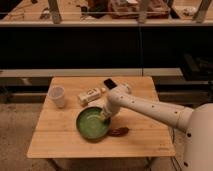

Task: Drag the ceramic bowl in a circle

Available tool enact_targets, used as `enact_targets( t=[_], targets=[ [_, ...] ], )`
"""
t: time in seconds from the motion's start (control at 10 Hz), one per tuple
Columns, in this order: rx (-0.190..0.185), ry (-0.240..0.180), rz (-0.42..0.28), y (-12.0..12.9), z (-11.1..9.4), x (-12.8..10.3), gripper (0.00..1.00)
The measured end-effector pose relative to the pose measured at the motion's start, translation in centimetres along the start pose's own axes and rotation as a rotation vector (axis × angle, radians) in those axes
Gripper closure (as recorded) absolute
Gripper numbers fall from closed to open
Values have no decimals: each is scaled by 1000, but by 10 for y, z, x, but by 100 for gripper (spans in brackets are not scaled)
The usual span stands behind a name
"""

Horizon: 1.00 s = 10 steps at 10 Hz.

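The ceramic bowl [91, 124], green, glossy and shallow, rests on the wooden table [55, 142] a little left of its middle. My white arm comes in from the right and bends down to the bowl. The gripper [105, 116] sits at the bowl's right rim, reaching into it from above. The arm's wrist hides the contact with the rim.
A white cup [57, 96] stands at the table's back left. A pale bottle [90, 96] lies on its side just behind the bowl, and a black flat object [110, 83] lies near the back edge. A small brown object [119, 132] lies right of the bowl.
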Motion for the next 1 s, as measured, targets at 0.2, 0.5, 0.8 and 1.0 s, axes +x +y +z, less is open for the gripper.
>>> enact_targets(
  t=[0.2,0.5,0.8,1.0],
  targets=[
    [-37,-14,-35,-21,-12,-8,41],
    [-65,-23,-78,-58,-31,-23,68],
    [-65,-32,-132,-81,-28,-29,96],
    [-68,-36,-167,-114,-21,-23,100]
  ],
)
